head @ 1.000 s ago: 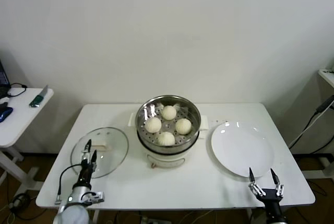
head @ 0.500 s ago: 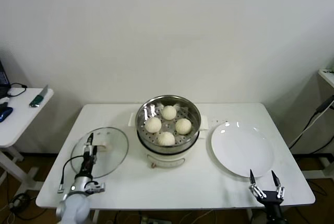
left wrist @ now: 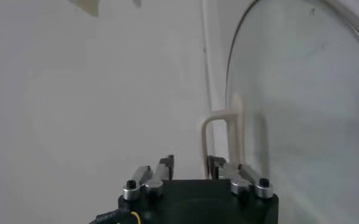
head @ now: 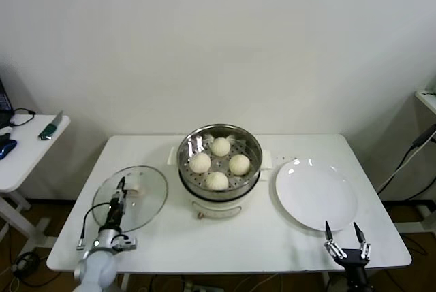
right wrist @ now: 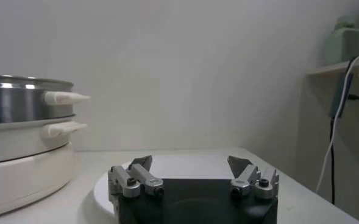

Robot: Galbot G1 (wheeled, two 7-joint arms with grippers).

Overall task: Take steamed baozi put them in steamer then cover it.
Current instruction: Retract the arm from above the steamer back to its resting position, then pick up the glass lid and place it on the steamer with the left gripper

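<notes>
**Left gripper narrowed at the lid handle**

All four buns are seen in the steamer at the middle of the desk, so only covering is judged to remain. The glass lid lies flat on the desk, left of the steamer. Since a second ago the left gripper has been moved forward over the lid, and its jaws have been drawn in from wide. In the wrist view they stand close on either side of the handle; whether it is actually pinched cannot be told. The right gripper is parked spread beside the empty plate.
</notes>
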